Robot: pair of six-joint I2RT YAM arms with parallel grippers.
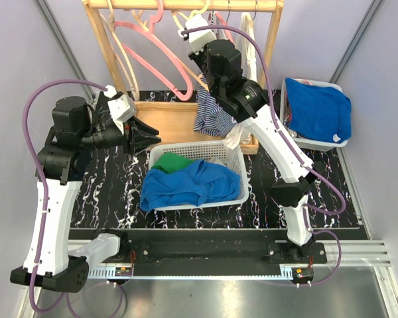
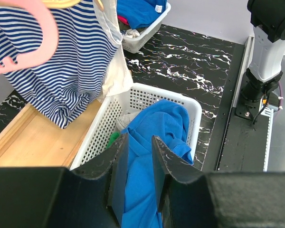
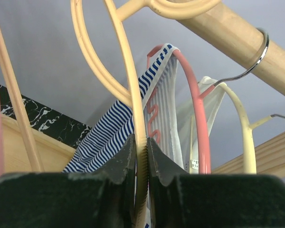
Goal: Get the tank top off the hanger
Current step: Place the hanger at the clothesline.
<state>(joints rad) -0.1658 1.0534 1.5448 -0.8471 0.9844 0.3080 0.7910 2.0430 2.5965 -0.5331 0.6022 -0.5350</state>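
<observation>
I see the striped tank top (image 1: 211,118) hanging with its long axis vertical on the pink hanger (image 3: 199,107), straps up, hem toward the wooden base (image 2: 33,142). My right fingers (image 3: 162,166) clench a cream hanger (image 3: 132,102). My left fingers (image 2: 118,180) are apart and hold nothing.

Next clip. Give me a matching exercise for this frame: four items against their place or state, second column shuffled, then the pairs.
Column one
1. striped tank top
2. blue shirt
3. cream hanger
4. left gripper

Column two
A. lying in the white basket
B. open, holding nothing
C. clamped in the right gripper
D. hanging on the pink hanger

Pairs: 1-D, 2-A, 3-C, 4-B.
</observation>
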